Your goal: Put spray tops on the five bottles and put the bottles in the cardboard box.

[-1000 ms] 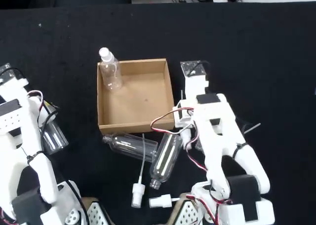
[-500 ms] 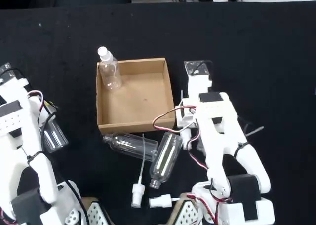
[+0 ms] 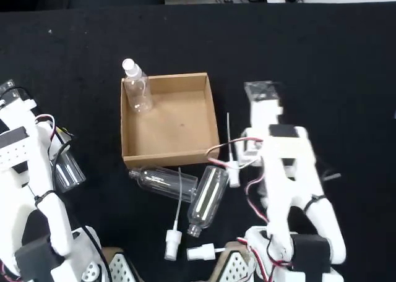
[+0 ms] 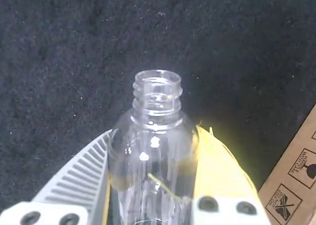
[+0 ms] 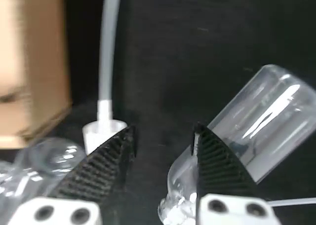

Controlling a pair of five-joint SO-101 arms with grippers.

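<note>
Left gripper (image 4: 154, 136) is clamped on a bottle (image 4: 157, 106), well left of the box (image 3: 168, 156). The neck is open, with no top on it yet. A capped bottle (image 3: 137, 89) stands in the box's far left corner. A bare bottle (image 3: 164, 182) and a second bare bottle (image 3: 207, 196) lie just in front of the box. A loose top (image 3: 172, 237) and a second loose top (image 3: 201, 253) lie nearer the arm bases. A third top (image 5: 102, 132) lies by the box's near right corner, its tube running along the right wall. Right gripper (image 5: 163, 132) is low beside it, jaws part open and holding nothing. One jaw is next to the cap, the other near a fifth bottle (image 5: 252, 119) lying beside it.

Likely step: grab the third top for the left's bottle.
- Shift the jaws toward the box so the cap sits between them, not the fifth bottle.
- Pinch the cap body, not the thin tube.
- Lift straight so the tube clears the box wall.
- Left should hold the neck steady and free.

Vs earlier: right arm (image 3: 281, 164) has swung right, away from the box. The third top's cap was under the arm and is now uncovered in the high view. The box sits where it was a second ago. Left arm, its bottle, the bare bottles and the loose tops are unchanged.
</note>
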